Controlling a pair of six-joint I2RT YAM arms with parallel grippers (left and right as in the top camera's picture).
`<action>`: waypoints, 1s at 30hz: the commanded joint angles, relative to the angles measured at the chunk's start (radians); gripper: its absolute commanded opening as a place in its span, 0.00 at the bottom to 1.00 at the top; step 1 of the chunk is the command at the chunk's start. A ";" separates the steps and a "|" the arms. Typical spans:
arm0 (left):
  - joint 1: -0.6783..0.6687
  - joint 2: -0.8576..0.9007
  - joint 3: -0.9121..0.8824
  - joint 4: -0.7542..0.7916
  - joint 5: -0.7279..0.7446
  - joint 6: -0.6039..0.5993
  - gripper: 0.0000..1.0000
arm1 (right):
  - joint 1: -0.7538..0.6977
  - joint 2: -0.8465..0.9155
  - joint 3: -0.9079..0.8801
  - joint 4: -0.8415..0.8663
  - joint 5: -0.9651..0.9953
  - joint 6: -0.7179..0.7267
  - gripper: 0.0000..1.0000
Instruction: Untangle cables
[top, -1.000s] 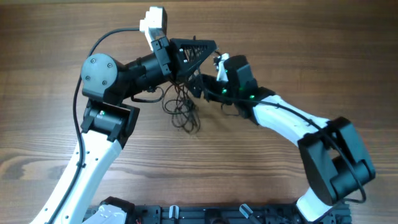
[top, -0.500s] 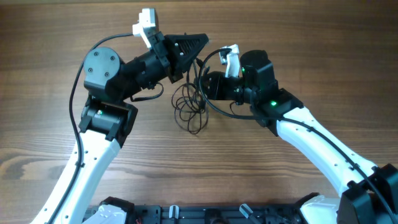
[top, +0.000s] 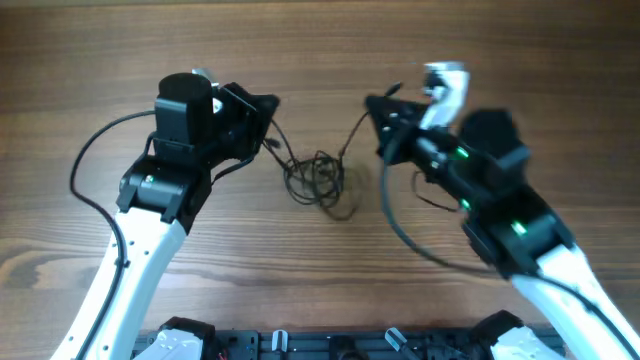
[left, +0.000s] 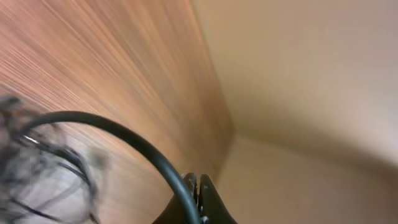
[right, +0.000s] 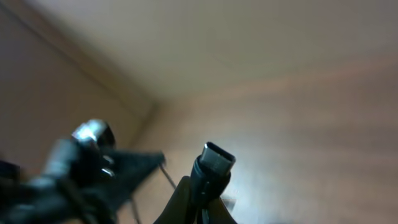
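Gripping the cables (top: 316, 180) above the middle of the surface (top: 330, 300), left pincer (top: 268, 112) and right pincer (top: 375, 108) are clamped shut, the right on a plug (right: 214, 158). Spreading wider could cinch the interlaced knot.

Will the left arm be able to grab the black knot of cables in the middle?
Probably yes: the cables hang in the air right beside the left end effector, nothing between. But it is shut on one cord, so it must let go first.

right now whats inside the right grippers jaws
A cable plug, pinched in the shut right gripper, its metal end poking out. The cord below it is covered by the fingers.
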 joint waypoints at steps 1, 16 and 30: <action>0.005 -0.008 0.005 -0.063 -0.199 0.097 0.04 | -0.002 -0.125 0.003 0.089 0.171 -0.068 0.05; 0.005 0.102 0.005 -0.201 -0.407 0.181 1.00 | -0.002 -0.177 0.003 0.434 0.216 -0.029 0.05; 0.004 0.089 0.005 0.064 0.233 0.777 1.00 | -0.002 -0.175 0.053 0.401 0.313 0.043 0.04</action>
